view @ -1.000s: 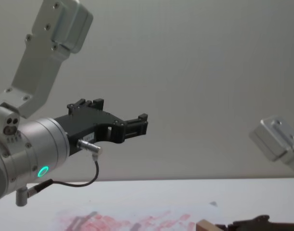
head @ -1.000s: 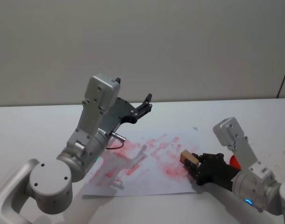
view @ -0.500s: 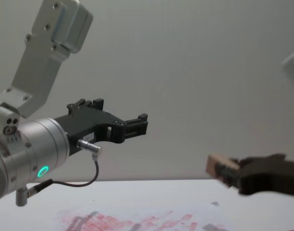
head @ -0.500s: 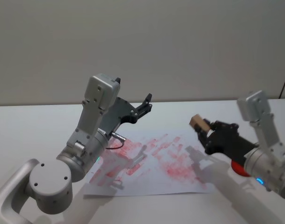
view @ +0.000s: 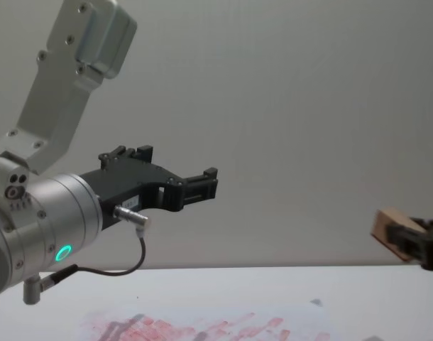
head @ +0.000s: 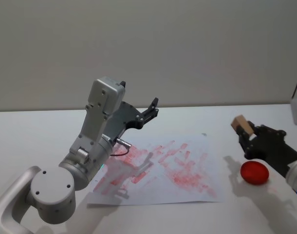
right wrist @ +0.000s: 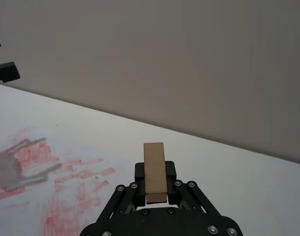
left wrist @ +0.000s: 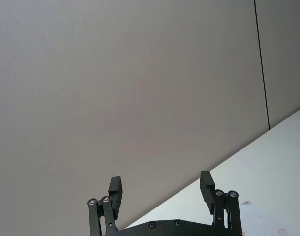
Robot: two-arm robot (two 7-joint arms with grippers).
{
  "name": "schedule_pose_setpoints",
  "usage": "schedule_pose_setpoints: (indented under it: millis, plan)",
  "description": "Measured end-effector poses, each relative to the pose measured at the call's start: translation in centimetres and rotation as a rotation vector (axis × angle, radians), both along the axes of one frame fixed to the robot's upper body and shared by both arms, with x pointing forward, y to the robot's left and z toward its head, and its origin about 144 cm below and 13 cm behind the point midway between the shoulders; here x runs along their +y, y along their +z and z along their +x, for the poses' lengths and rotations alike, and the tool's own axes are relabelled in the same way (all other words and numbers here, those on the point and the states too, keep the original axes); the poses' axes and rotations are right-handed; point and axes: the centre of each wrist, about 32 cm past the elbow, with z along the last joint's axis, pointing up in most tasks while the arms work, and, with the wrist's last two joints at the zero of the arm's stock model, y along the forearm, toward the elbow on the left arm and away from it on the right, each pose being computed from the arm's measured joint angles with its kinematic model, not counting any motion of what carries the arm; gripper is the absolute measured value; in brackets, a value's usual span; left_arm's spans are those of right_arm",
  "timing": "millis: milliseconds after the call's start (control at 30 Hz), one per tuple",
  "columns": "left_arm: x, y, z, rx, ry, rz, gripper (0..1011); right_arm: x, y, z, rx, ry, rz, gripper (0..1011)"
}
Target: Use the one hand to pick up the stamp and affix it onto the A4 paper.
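Observation:
The stamp, a small light-tan wooden block, is held in the air to the right of the A4 paper. My right gripper is shut on it. In the right wrist view the stamp stands upright between the black fingers of the right gripper, with the ink-marked paper off to one side. The chest view has the stamp in the lower half near the right edge, to the right of the paper. My left gripper hangs raised over the paper's far left part, open and holding nothing.
A round red object lies on the white table just right of the paper, below the held stamp. The left arm looms large over the paper's left side. A plain wall stands behind the table.
My right gripper lifted the stamp off the paper's right part and carried it up and to the right, past the paper's edge. The left arm has not moved.

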Motion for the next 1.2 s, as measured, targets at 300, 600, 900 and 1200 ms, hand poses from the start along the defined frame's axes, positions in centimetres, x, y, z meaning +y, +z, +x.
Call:
schedule_pose_setpoints:
  millis: [300, 600, 900, 1200]
  plan:
    - [0.0, 0.0, 0.0, 0.000, 0.000, 0.000, 1001, -1.4, -0.3, -1.1, 0.083, -0.049, -0.015, 217]
    - [0.0, 0.0, 0.0, 0.000, 0.000, 0.000, 1001, -2.3, -0.8, -0.9, 0.157, -0.056, -0.063, 217]
    - [0.0, 0.0, 0.0, 0.000, 0.000, 0.000, 1001, -2.6, -1.4, 0.1, 0.216, -0.043, -0.114, 217]
    - [0.0, 0.0, 0.0, 0.000, 0.000, 0.000, 1001, -2.5, -2.0, 1.1, 0.259, -0.023, -0.141, 217]
